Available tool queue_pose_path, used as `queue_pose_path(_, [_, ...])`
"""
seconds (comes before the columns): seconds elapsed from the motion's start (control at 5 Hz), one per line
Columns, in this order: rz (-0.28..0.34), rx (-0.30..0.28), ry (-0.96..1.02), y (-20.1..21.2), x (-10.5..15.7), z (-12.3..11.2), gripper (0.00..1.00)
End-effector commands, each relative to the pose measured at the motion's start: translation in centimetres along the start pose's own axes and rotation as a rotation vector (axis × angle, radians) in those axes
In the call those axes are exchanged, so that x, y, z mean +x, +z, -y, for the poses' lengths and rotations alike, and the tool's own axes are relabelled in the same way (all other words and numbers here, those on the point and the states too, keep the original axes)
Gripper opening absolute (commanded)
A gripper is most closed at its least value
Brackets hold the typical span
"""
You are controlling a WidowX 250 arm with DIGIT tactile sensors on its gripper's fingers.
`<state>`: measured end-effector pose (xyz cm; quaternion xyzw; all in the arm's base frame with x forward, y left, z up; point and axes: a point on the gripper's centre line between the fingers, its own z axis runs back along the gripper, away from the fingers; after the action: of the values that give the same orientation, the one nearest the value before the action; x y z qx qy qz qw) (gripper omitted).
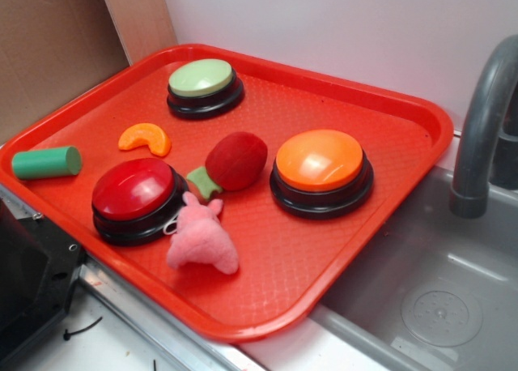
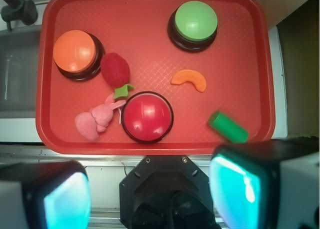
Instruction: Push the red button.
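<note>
The red button [image 1: 133, 189] [image 2: 147, 114], with its glossy dark red dome on a black base, stands near the front edge of the red tray [image 1: 348, 249] [image 2: 150, 34]. My gripper [image 2: 152, 194] shows only in the wrist view. It hangs high above the tray's near edge, short of the button. It is open, its two cyan-padded fingers [image 2: 67, 201] far apart with nothing between them. In the exterior view the gripper is out of frame.
An orange button [image 1: 320, 160], a green button [image 1: 202, 78], a fuzzy red plush ball [image 1: 236, 160], a pink plush toy [image 1: 201, 241] touching the red button's base, an orange slice [image 1: 146, 138] and a green cylinder [image 1: 47, 162] share the tray. Sink [image 1: 437, 306] and faucet [image 1: 481, 120] lie right.
</note>
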<state>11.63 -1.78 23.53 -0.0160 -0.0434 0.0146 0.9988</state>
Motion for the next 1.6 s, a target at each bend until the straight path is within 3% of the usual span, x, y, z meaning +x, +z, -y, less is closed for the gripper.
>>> queue_pose_path(0.0, [0.000,0.000,0.000,0.0,0.0,0.0,1.00])
queue_pose_path(0.2, [-0.218,0.016,0.059,-5.1,1.7,-2.6,1.00])
queue_pose_path(0.4, [-0.134,0.074,-0.125,-9.9,3.5,-1.9,1.00])
queue_pose_path(0.8, [-0.083,0.119,-0.257,-17.6,3.5,0.3,1.00])
queue_pose_path(1.0, [-0.061,0.129,-0.302,-17.8,3.1,1.3,1.00])
queue_pose_path(1.4, [-0.078,0.105,-0.313,-19.0,2.8,1.2,1.00])
